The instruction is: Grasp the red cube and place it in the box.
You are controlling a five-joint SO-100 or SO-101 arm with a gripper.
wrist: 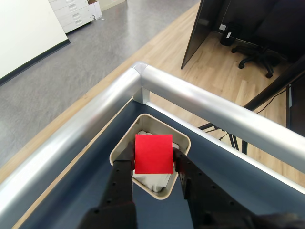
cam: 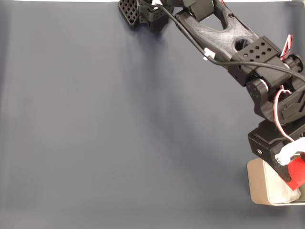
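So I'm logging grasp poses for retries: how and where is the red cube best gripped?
As the wrist view shows: by two opposite flat side faces of the red cube, coming from above. The pincer has one finger on each side, leaving the top face clear. Its plain, parallel faces suit a squeeze at mid-height, and it hangs right over the box.

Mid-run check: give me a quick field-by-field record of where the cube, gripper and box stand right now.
red cube: held between the two fingers, above the box opening in the wrist view
gripper: shut on the red cube, one finger on each side
box: beige-white, at the table corner beside the metal rail; white lining inside
cube vs box: cube not yet released; whether it touches the lining cannot be told
fixed view: box at the lower right edge, cube over it
table surface: dark blue-grey
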